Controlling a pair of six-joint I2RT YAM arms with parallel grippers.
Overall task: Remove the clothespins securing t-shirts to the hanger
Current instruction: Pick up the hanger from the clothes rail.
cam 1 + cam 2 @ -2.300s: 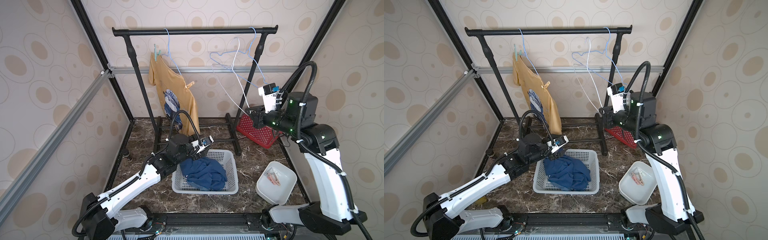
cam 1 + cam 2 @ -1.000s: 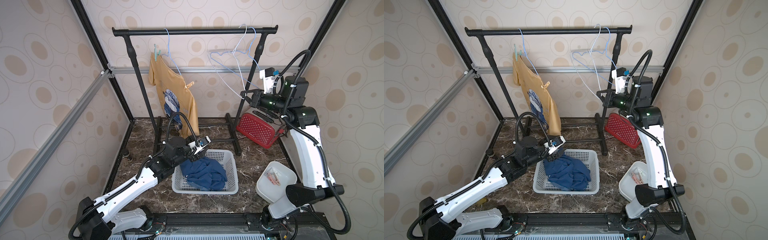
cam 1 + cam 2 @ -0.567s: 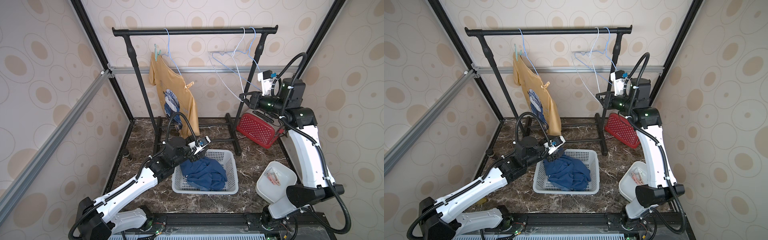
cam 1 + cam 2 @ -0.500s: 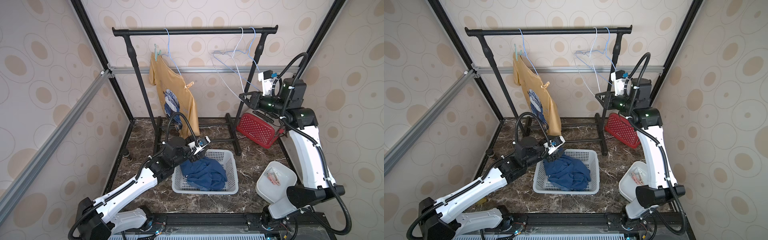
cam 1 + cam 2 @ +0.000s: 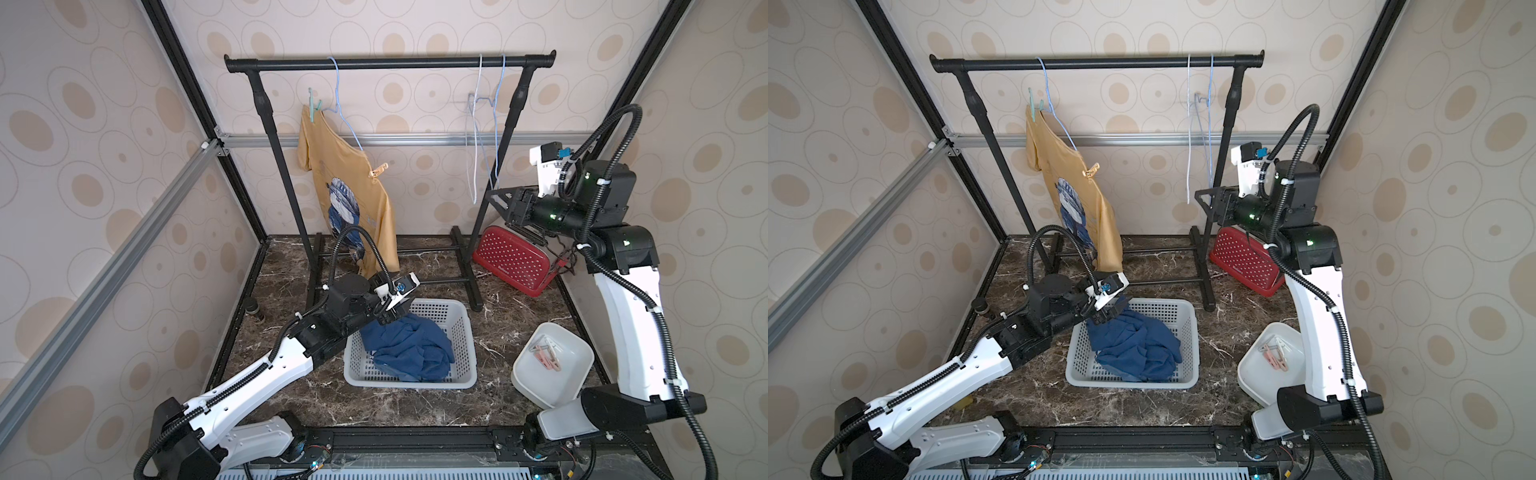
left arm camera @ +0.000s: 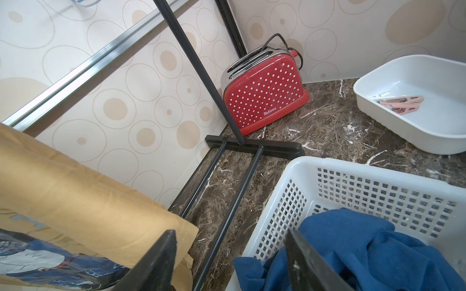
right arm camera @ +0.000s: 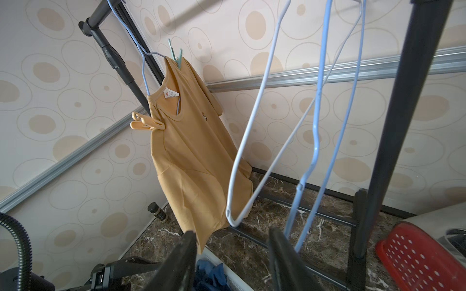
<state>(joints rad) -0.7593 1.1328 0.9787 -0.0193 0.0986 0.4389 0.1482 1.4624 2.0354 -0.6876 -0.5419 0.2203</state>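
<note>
Underneath — dark marble surface [image 5: 374,405] — oval-patterned walls [image 5: 83,104].

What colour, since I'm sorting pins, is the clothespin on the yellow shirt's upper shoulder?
Teal-green; the clothespin shows best in the right wrist view.

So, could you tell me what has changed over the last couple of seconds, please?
The right claw hung the empty white hanger it already held on the rail beside the empty blue one, then opened and let go; they hang straight now. Unchanged: left claw open by the basket, yellow shirt still pinned by both clothespins.
</note>
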